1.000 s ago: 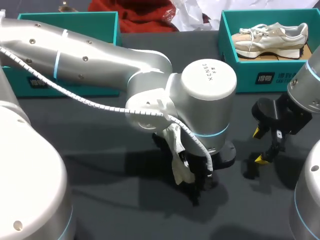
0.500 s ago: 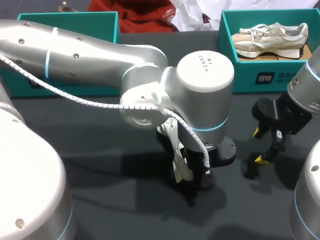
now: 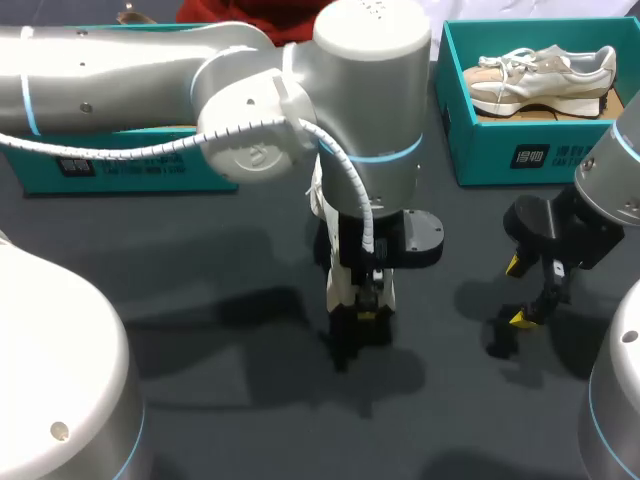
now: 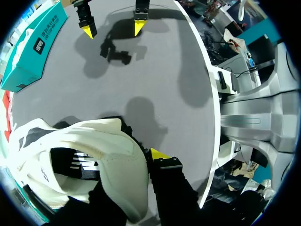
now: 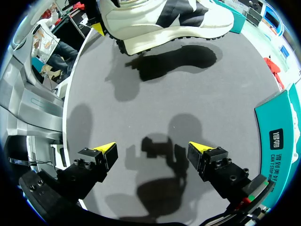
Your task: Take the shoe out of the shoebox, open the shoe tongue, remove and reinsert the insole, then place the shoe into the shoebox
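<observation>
Two sneakers show. One, a white sneaker with dark side patches (image 4: 110,148), hangs clear of the dark grey bench (image 3: 200,300) near its middle and throws a shadow on the surface beneath it. The left gripper (image 3: 362,318) points straight down and pinches it. One yellow-tipped finger presses against the sneaker's side. The other finger is hidden behind it, so contact on that side is likely but not plainly seen. From the right wrist the sneaker's sole faces down toward the bench.

The other, a cream and beige sneaker (image 3: 540,75), lies on its sole inside the teal cardboard shoebox (image 3: 500,155) at the bench's far right corner. A second teal cardboard box (image 3: 130,165) sits at the far left.

The right gripper (image 3: 518,292) hovers above the bench's right side, fingers spread wide with nothing between them, well apart from the white sneaker.
</observation>
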